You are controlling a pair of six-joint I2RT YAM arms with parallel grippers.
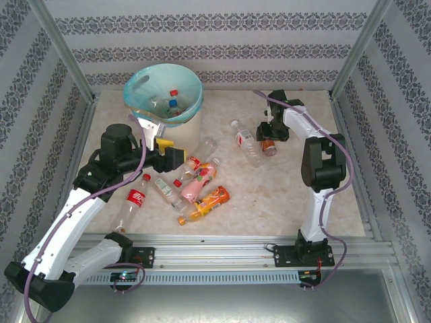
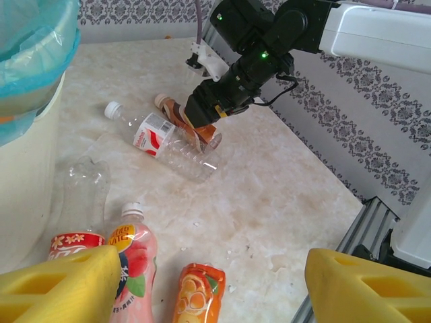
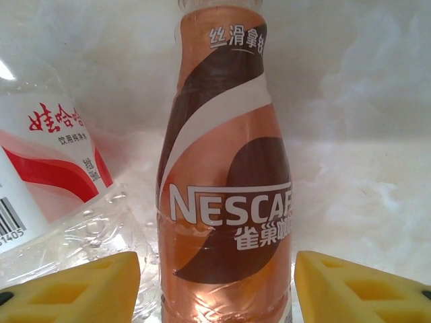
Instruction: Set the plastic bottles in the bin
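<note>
Top external: a few plastic bottles (image 1: 174, 102) lie in the bin (image 1: 138, 84) at 11 o'clock; about eight remain on the tabletop (image 1: 269, 202). At 2 o'clock the right hand (image 1: 269, 136) straddles a coffee bottle (image 3: 222, 202), not yet pinching. The left hand (image 2: 212, 282) is spread, empty.

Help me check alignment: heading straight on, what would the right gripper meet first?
The brown Nescafé bottle, dead ahead of the right gripper; the clear bottle lies beside that line.

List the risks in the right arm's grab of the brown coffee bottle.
The clear water bottle lies right beside the coffee bottle, so the right gripper may pinch or drag it too. The coffee bottle is round and glossy, so it might slip out of the grip.
</note>
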